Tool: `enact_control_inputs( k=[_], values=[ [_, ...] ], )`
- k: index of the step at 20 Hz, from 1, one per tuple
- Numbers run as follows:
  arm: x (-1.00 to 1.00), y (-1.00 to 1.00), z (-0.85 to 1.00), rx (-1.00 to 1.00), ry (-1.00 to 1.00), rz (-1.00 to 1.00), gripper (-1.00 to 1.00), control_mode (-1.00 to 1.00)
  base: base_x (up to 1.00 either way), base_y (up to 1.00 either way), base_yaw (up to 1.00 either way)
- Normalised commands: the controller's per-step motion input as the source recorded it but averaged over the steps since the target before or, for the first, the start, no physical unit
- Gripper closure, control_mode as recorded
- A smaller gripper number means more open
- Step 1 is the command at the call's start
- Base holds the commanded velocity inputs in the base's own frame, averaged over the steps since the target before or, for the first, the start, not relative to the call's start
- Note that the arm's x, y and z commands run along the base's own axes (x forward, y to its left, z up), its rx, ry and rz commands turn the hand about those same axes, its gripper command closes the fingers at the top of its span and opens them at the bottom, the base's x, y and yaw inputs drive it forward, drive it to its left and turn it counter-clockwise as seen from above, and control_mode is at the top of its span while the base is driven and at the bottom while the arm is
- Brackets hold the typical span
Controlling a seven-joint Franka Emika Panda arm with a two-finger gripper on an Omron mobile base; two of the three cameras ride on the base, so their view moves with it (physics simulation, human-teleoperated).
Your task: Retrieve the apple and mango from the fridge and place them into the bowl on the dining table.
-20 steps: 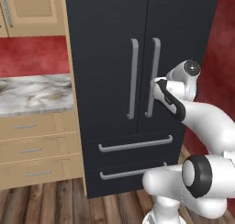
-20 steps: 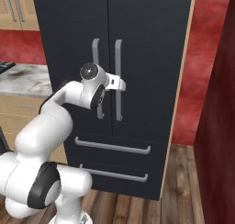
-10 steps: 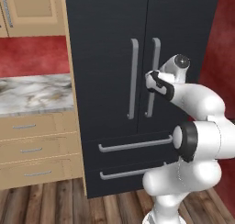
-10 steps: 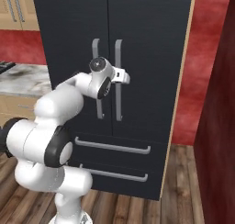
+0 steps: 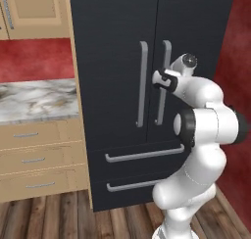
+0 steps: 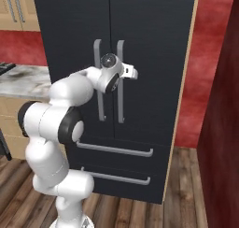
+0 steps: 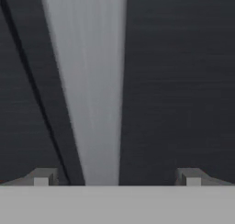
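The black fridge stands with both doors shut, so the apple and mango are hidden. The bowl and the dining table are out of view. My gripper is up against the right door's grey bar handle, around a third of the way down it. In the hand view the handle runs between the two fingertips, off to the left of my gripper. The jaws are open and touch nothing.
A marble counter over tan drawers adjoins the fridge on the left. Two fridge drawers sit below the doors. A dark red wall stands close on the right. The floor is wooden planks.
The hand has moved up and left onto the right door handle. The elbow has swung upward and the arm has folded closer to the fridge. The jaws stayed open.
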Motion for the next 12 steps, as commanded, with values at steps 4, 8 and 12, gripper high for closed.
enact_control_inputs(
  k=[4,8,12],
  values=[
    [0.53,-0.02,-0.12,0.00,-0.07,0.00,-1.00,-1.00,0.00,0.00,0.00],
    [0.60,0.00,-0.15,0.00,-0.02,0.00,-1.00,-1.00,0.00,0.00,0.00],
    [0.69,0.00,-0.17,0.00,0.00,0.00,-1.00,-1.00,0.00,0.00,0.00]
  ],
)
